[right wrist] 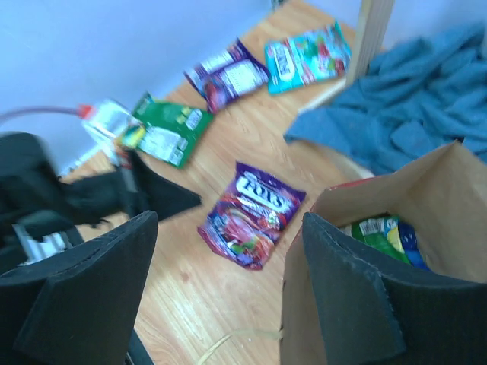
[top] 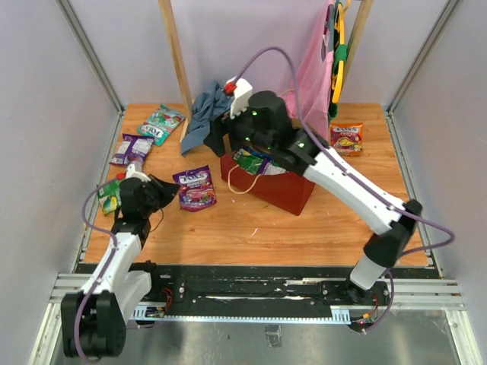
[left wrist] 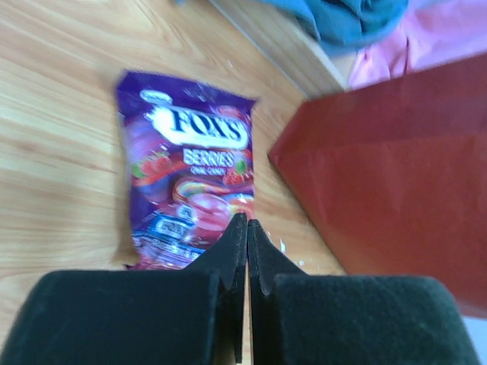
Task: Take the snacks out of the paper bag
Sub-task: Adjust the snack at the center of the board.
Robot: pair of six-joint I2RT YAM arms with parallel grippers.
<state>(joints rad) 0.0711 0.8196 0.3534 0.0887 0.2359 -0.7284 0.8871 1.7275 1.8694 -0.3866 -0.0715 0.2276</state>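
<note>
The left gripper (left wrist: 247, 222) is sitting clenched on nothing, its tips just beside the near end of a purple packet (left wrist: 186, 175) reading "FOX'S BERRIES". The packet is lying flat, its long axis running away from the tips, logo end farthest. The right gripper (right wrist: 228, 220) is hanging spread wide over the upright paper bag (right wrist: 335, 251) mid-table. The bag's open mouth is showing green and blue packets (right wrist: 384, 236), their print too blurred to read.

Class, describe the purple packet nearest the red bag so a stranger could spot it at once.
Find the red paper bag on the wooden table. Just left of it lies a purple packet marked Fox's Berries. The other purple packet lies further off, near the left wall.
</note>
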